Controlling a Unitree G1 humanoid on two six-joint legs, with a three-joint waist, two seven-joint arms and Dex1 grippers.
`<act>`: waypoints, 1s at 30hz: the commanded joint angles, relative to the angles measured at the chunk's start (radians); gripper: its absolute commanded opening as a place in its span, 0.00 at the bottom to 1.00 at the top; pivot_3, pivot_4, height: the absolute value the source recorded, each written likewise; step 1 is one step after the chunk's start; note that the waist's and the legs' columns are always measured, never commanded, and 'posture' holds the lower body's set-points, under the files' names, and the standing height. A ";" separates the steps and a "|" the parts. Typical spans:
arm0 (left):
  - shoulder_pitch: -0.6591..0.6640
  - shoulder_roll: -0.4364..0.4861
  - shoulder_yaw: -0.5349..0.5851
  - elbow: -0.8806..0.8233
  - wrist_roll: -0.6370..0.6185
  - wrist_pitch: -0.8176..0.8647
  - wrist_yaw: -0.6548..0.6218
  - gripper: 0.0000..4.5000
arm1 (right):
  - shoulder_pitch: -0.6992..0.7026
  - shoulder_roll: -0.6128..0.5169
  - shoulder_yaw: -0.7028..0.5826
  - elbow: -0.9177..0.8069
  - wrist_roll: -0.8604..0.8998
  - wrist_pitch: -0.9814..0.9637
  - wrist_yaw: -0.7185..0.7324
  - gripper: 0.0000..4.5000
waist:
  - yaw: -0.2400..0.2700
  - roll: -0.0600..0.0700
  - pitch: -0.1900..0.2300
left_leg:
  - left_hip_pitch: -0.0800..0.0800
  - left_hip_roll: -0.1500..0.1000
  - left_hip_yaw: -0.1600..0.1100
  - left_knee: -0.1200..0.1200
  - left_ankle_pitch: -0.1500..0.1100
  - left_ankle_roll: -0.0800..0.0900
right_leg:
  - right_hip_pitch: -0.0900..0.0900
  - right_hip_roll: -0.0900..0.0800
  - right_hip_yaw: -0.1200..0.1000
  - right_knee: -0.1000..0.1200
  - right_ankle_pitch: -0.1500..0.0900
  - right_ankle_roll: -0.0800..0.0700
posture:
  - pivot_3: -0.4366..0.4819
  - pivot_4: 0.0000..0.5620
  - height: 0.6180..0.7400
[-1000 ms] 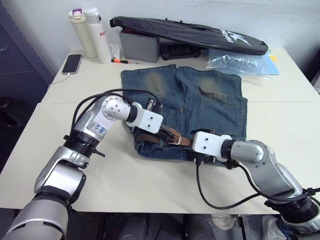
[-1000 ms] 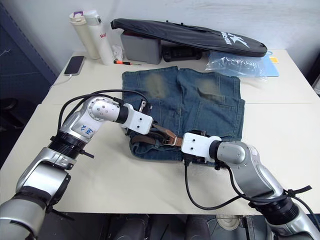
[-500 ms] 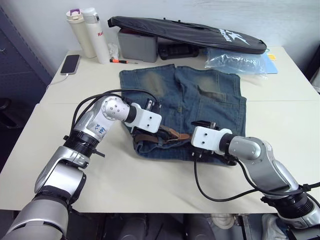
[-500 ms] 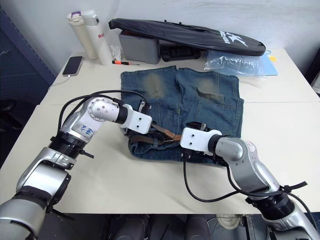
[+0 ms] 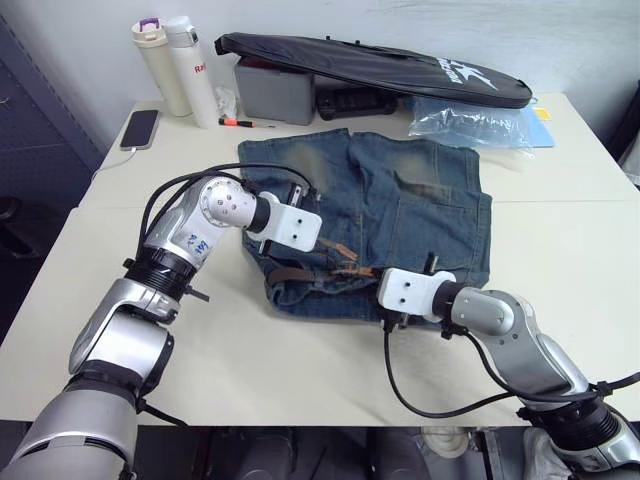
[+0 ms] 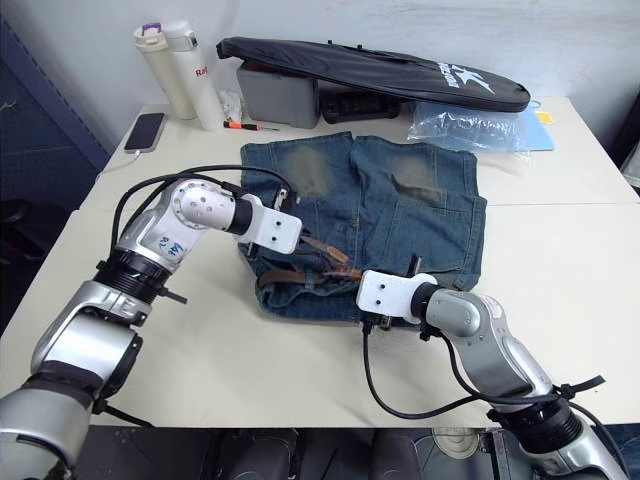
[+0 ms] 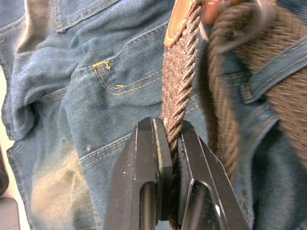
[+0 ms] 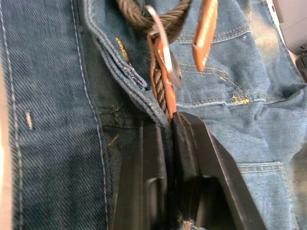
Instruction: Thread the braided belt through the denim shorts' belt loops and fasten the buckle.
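The faded blue denim shorts lie flat mid-table, waistband toward me. The brown braided belt runs along the waistband and passes under a denim belt loop. My left gripper is shut on the braided strap, over the waistband's left part. My right gripper is shut on the belt just below the silver buckle, at the waistband's middle. The belt's tan leather tip hangs free beside the buckle.
A long black zipped bag lies on a grey box at the back. Two bottles, a phone and an orange marker sit back left, and a plastic bag back right. The table edge is close.
My right gripper, open before, has shut on the belt by the buckle and shifted a little left. My left gripper has drawn slightly away from me with the strap.
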 commanded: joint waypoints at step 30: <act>0.047 0.001 0.029 -0.120 -0.035 0.198 -0.115 0.00 | -0.024 0.060 -0.070 -0.021 -0.041 0.011 -0.129 0.01 | 0.000 0.000 0.000 | 0.001 0.000 0.000 0.002 0.000 0.000 | 0.000 0.000 0.001 0.003 0.000 0.000 | 0.48 0.27 1.00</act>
